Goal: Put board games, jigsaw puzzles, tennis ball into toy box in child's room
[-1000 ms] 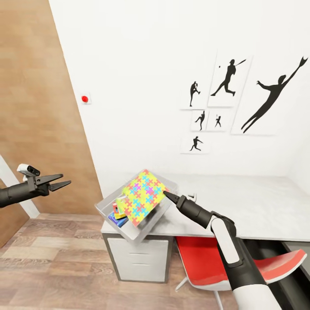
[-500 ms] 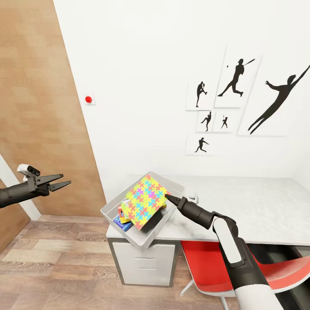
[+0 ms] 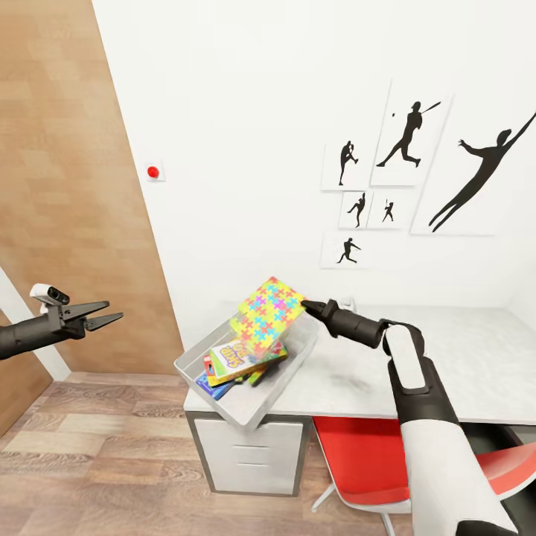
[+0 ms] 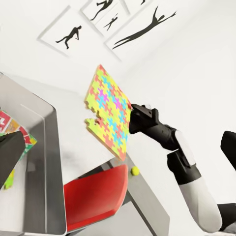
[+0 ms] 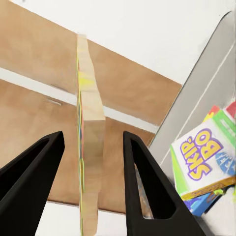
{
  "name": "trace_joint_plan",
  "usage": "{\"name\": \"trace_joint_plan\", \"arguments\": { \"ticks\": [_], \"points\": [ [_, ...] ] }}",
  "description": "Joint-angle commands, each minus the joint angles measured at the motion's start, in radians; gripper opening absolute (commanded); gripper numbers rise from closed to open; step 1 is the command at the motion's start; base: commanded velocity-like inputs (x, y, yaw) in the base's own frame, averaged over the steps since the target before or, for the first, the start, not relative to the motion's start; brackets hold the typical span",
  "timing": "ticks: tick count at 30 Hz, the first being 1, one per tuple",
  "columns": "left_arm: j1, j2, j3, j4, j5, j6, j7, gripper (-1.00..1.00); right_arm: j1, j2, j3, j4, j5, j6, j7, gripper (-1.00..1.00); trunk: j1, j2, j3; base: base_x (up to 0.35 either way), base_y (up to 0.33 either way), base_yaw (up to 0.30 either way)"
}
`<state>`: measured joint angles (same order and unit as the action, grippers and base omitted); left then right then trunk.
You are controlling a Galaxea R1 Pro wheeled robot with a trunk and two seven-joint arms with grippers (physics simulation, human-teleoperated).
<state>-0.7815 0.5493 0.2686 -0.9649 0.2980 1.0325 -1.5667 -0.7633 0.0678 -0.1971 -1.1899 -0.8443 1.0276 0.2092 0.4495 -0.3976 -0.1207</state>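
My right gripper (image 3: 305,306) is open around one edge of a jigsaw puzzle (image 3: 272,316), a multicoloured square held tilted in the air over the far corner of the toy box (image 3: 223,398). In the right wrist view the puzzle (image 5: 91,147) shows edge-on between the fingers (image 5: 147,187). Inside the grey bin lie board games, with the "SKIP BO" box (image 3: 234,358) on top. The bin sits on the table (image 3: 447,357) at its left end. A tennis ball (image 4: 134,170) rests on a lower grey surface beside the red chair. My left gripper (image 3: 113,318) hangs open and empty over the floor, far left of the bin.
A red chair (image 3: 357,454) is tucked under the table, beside white drawers (image 3: 249,454). A brown wooden door (image 3: 52,186) stands at the left, with wood-plank floor (image 3: 97,469) below. Black sports silhouettes (image 3: 406,134) hang on the white wall.
My right gripper has lifted the puzzle up and back out of the bin, uncovering the SKIP BO box. The head view shifted slightly earlier. My left arm has stayed still.
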Motion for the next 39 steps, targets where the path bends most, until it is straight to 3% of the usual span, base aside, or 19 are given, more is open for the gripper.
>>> {"name": "trace_joint_plan", "arguments": {
  "ticks": [1, 6, 9, 16, 21, 39],
  "points": [
    [-0.001, 0.001, 0.0, 0.0, 0.0, 0.011, -0.004, 1.0, -0.034, 0.003, -0.004, 0.036, 0.007, 0.007, -0.008, -1.0, 0.001, -0.002, -0.002, 0.04, 0.048, 0.0],
    [-0.001, 0.001, 0.002, 0.001, 0.0, 0.011, -0.004, 1.0, -0.159, 0.024, -0.005, 0.238, 0.008, 0.005, -0.08, -1.0, 0.001, -0.002, -0.002, 0.09, 0.111, 0.0],
    [-0.001, 0.001, 0.015, 0.001, -0.001, 0.011, -0.004, 1.0, -0.192, 0.032, -0.005, 0.333, 0.009, 0.003, -0.13, -1.0, 0.001, -0.002, -0.002, 0.027, 0.036, 0.0],
    [-0.001, 0.003, 0.023, 0.002, -0.001, 0.011, -0.004, 1.0, -0.213, 0.034, -0.005, 0.404, 0.01, 0.002, -0.185, -1.0, 0.001, -0.002, -0.002, 0.005, 0.122, 0.0],
    [-0.001, 0.003, 0.023, 0.002, -0.001, 0.011, -0.004, 1.0, -0.241, 0.034, -0.007, 0.487, 0.01, 0.001, -0.262, -1.0, 0.001, -0.002, -0.002, 0.0, 0.024, 0.0],
    [-0.001, 0.004, 0.057, 0.002, -0.002, 0.011, -0.004, 1.0, -0.292, 0.017, -0.005, 0.677, 0.016, -0.086, -0.319, -1.0, 0.001, -0.002, -0.002, 0.022, 0.035, 0.0]
  ]
}}
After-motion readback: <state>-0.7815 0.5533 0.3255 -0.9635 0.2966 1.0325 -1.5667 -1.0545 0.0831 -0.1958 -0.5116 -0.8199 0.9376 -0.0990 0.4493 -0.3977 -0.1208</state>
